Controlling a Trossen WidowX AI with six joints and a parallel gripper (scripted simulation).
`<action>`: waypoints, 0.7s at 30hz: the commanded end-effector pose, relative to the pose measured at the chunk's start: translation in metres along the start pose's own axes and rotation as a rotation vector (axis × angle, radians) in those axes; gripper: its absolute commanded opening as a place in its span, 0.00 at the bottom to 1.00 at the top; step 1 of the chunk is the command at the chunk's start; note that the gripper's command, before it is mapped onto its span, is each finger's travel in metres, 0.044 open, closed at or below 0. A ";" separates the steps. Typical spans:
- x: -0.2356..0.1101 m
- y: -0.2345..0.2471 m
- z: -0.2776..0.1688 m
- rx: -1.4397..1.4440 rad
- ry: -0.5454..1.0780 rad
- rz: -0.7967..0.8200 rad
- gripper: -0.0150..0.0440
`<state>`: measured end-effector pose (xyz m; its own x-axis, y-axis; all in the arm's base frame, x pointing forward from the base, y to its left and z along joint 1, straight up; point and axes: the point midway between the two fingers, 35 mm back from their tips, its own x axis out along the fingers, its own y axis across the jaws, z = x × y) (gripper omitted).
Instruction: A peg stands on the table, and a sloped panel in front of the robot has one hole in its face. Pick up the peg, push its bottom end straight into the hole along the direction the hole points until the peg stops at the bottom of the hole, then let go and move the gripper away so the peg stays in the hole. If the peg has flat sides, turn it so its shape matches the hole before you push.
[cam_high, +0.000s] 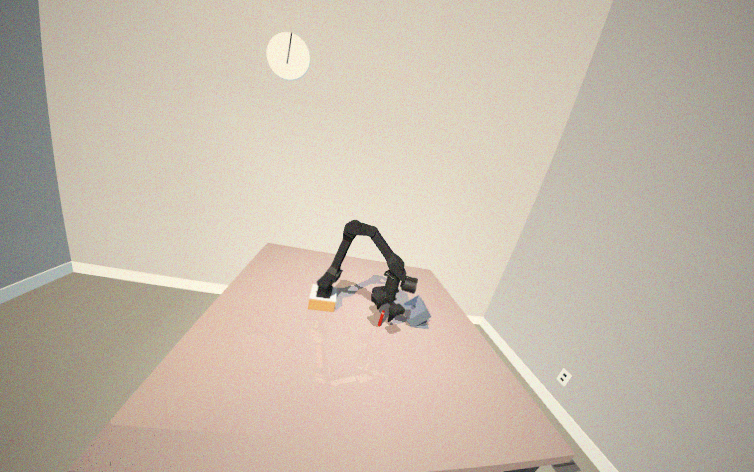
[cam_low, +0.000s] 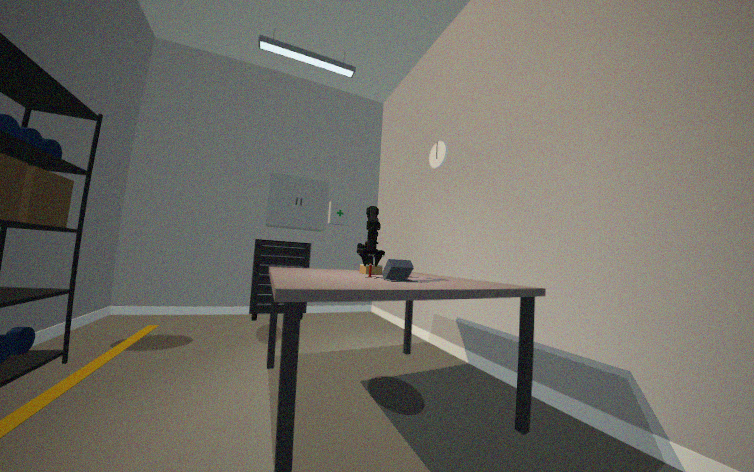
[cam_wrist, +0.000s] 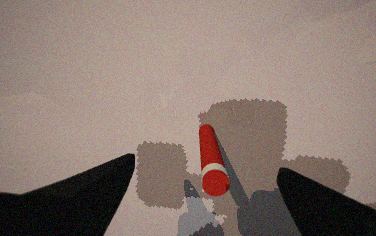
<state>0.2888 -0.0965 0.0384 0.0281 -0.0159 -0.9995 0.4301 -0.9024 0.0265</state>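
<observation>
A red round peg (cam_high: 381, 318) (cam_low: 370, 271) (cam_wrist: 206, 144) with a white band near its top stands upright on the table. My gripper (cam_high: 385, 311) (cam_low: 372, 262) (cam_wrist: 206, 167) is open and empty above the peg, pointing down. In the wrist view the peg shows between the two wide-apart black fingers, its top slightly below the line between the fingertips. The blue-grey sloped panel block (cam_high: 418, 312) (cam_low: 398, 269) stands close beside the peg and gripper. Its hole cannot be made out in any view.
The arm's base stands on an orange and white block (cam_high: 322, 305) (cam_low: 363, 269) at the other end of the arm. The pink table (cam_high: 333, 411) (cam_low: 333, 281) bears them all. Shadows of the gripper lie around the peg in the wrist view.
</observation>
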 end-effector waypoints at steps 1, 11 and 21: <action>0.008 -0.002 0.001 0.003 -0.001 -0.009 1.00; 0.023 -0.004 0.002 0.003 -0.001 -0.010 1.00; 0.020 -0.002 0.001 0.000 -0.002 -0.002 0.64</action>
<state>0.2871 -0.0959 0.0181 0.0250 -0.0142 -0.9996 0.4303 -0.9024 0.0236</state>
